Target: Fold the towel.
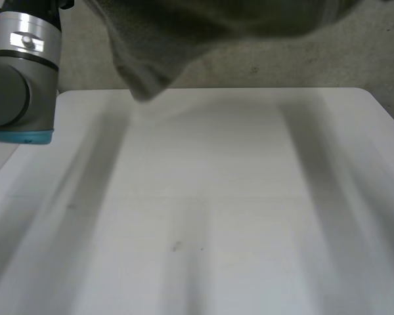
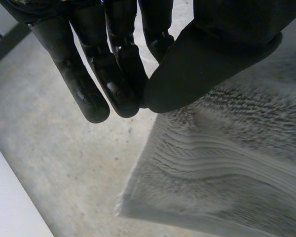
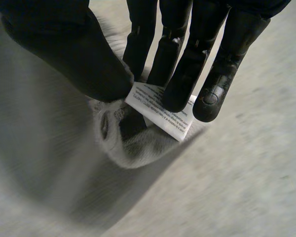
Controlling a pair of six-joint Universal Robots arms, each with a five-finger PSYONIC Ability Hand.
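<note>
Towel [image 1: 184, 33] hangs across the far side of the head view, a grey mass raised above the far edge of the white table [image 1: 217, 197]. Its upper part is cut off by the frame, and its lowest fold reaches down to about the table's far edge. Whether that fold touches the table is hard to make out. The left arm [image 1: 23, 72] stands at the upper left, also partly cut off. Grey floor [image 1: 282, 65] lies beyond the table.

In the left wrist view, the left hand [image 2: 202, 59] has its thumb closed against its fingertips [image 2: 121, 94], pinching the towel [image 2: 227, 168] at an edge. The thumb hides the exact spot it grips. Ribbed bands run across the cloth below it, above the floor.

In the right wrist view, the right hand [image 3: 79, 54] pinches a bunched corner of the towel [image 3: 128, 143] between thumb and fingers [image 3: 180, 98]. A white care label [image 3: 163, 113] sewn at that corner sits under the fingertips. It carries several lines of small dark print, too fine to read, and the fingers cover part of it.

Both hands hold the towel off the table.
</note>
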